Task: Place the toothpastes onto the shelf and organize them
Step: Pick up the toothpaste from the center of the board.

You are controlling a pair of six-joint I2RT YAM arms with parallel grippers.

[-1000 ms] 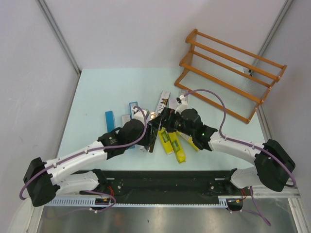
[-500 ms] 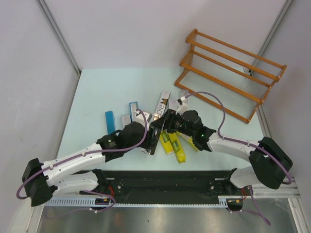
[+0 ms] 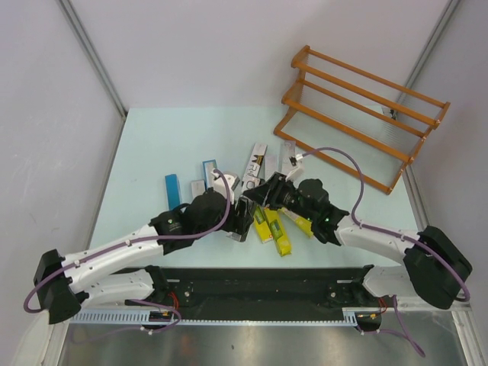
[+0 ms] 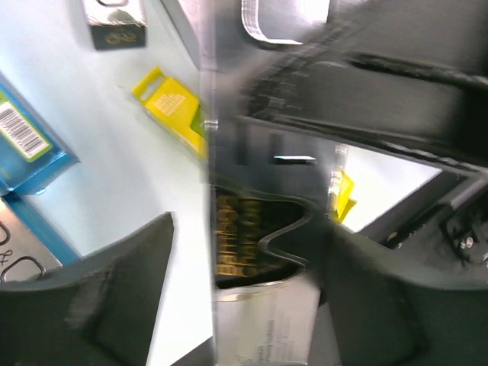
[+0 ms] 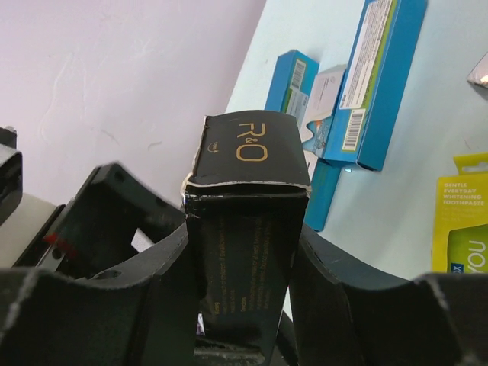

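In the right wrist view the right gripper (image 5: 245,255) clamps a black carton (image 5: 248,221) from both sides. The blurred left wrist view shows the left gripper (image 4: 248,259) spread loosely around it; only the top view shows the shelf (image 3: 364,73), well apart, far right

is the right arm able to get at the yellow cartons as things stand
Probably not yet. The right gripper is closed on the black carton, so its jaws are taken. The yellow cartons lie close beside it, so reach looks fine once that carton is put down.
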